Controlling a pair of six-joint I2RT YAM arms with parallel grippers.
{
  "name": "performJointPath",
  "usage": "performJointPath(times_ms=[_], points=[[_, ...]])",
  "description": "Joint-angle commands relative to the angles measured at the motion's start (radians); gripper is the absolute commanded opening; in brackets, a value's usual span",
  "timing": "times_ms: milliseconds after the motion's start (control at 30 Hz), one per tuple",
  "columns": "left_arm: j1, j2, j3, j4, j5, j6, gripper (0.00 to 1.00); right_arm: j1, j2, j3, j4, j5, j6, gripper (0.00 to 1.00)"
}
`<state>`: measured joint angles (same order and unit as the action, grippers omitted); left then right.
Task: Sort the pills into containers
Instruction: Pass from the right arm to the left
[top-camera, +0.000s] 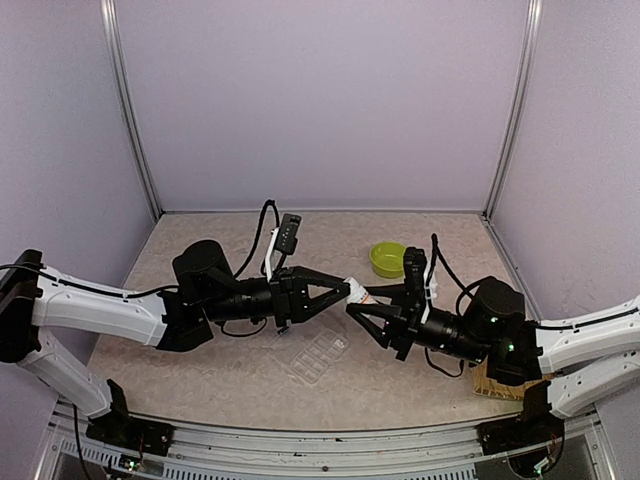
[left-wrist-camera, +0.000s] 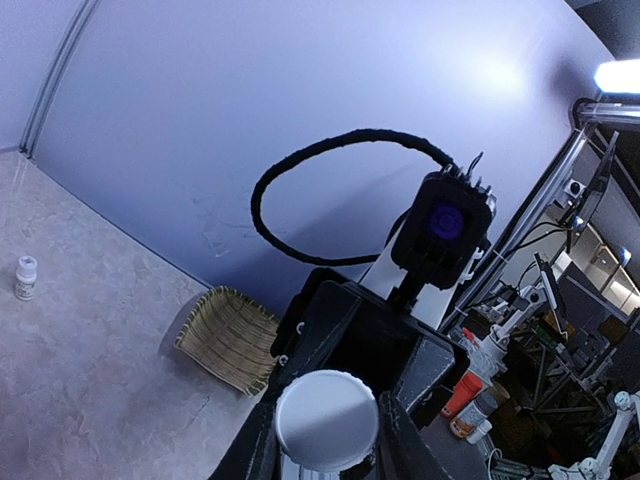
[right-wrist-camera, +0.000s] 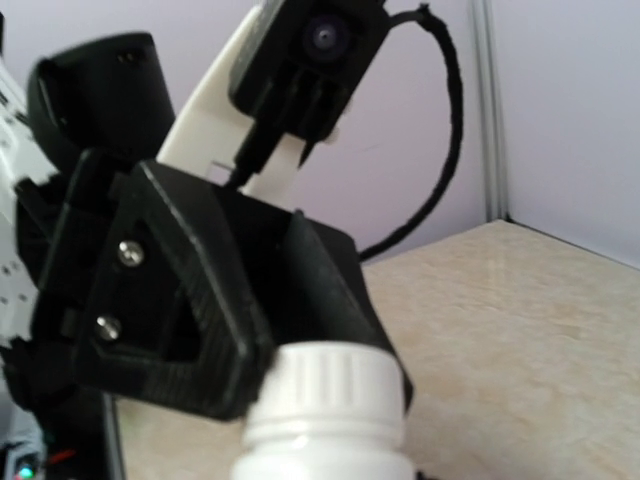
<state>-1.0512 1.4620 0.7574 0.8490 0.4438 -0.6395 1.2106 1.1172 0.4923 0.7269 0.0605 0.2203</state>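
Observation:
A small white bottle (top-camera: 355, 293) is held in the air between both grippers, above the table's middle. My right gripper (top-camera: 364, 304) is shut on the bottle's body (right-wrist-camera: 322, 455); its own fingers are out of the right wrist view. My left gripper (top-camera: 343, 290) is shut on the bottle's white ribbed cap (left-wrist-camera: 327, 420), with a black finger on each side of it. The left fingers (right-wrist-camera: 190, 300) wrap the cap (right-wrist-camera: 330, 385) in the right wrist view. The clear pill box (top-camera: 318, 357) lies on the table below the grippers. No pills show.
A lime-green bowl (top-camera: 388, 260) stands at the back right. A woven basket (top-camera: 492, 381) sits under the right arm and also shows in the left wrist view (left-wrist-camera: 228, 338). Another small white bottle (left-wrist-camera: 26, 277) stands alone on the table.

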Motion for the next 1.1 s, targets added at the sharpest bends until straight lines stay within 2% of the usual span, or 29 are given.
performJointPath(times_ms=[0, 233, 467, 867, 1067], points=[[-0.024, -0.003, 0.006, 0.073, 0.095, 0.061, 0.14, -0.006, -0.030, 0.001, 0.027, -0.001, 0.098, 0.04], [-0.024, -0.021, 0.001, 0.026, 0.019, 0.058, 0.10, -0.006, -0.011, 0.003, 0.009, 0.026, 0.085, 0.13], [-0.024, -0.028, 0.015, -0.038, -0.049, 0.056, 0.09, -0.006, 0.034, 0.032, -0.033, 0.037, 0.050, 0.34], [-0.010, -0.049, -0.001, -0.096, -0.139, 0.065, 0.10, -0.006, 0.036, 0.035, -0.069, 0.080, 0.026, 0.98], [0.026, -0.062, -0.022, -0.156, -0.195, 0.091, 0.10, -0.006, 0.007, 0.027, -0.104, 0.123, 0.014, 1.00]])
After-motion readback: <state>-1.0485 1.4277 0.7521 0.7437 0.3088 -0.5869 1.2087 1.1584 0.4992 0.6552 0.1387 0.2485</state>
